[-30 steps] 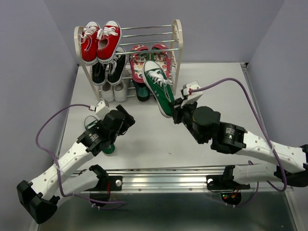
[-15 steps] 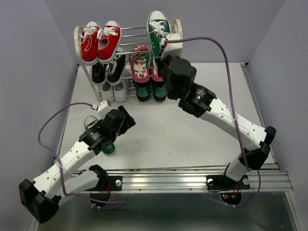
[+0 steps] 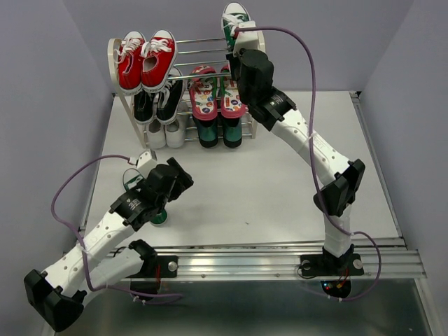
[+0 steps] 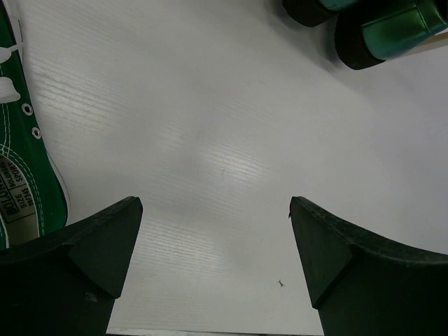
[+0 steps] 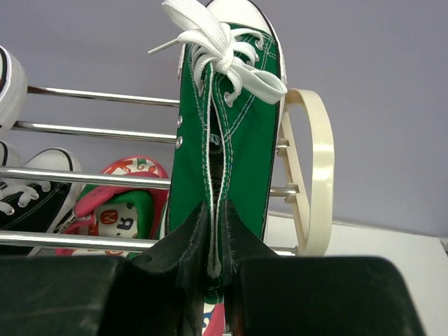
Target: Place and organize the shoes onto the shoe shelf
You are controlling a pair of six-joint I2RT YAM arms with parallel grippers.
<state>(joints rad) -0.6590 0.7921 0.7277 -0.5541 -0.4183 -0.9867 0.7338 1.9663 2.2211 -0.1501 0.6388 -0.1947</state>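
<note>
Grey walls are closing in a white table [image 3: 280, 182], and I am looking over it from the side of the arms.

At the left, the left gripper [image 4: 213, 201] is hanging low over the table. Its fingers are standing wide apart and they are holding nothing; only bare table is showing between them. One green sneaker [image 4: 24, 164] is lying on the table just beside it, on its left side.

At the back of the table the shoe shelf [image 5: 325, 182] is standing against the wall. Red sneakers [image 3: 145, 59] are sitting on the left end of its top rods, and black sneakers [image 3: 157, 101] are sitting on the tier under them. To their right the flip-flops [image 3: 217, 94] are leaning on the rods with the printed footbeds facing out. The dark green loafers [image 3: 218, 133] are standing under them, at the foot of the shelf.

At the right end of the shelf, the right gripper [image 5: 213, 224] is reaching up. Its fingers are pressed together on the heel of the second green sneaker [image 5: 227, 140]. This shoe is pointing toe up, above the top rods and just beside the cream side panel. Whether it is touching the rods, I cannot tell.
</note>
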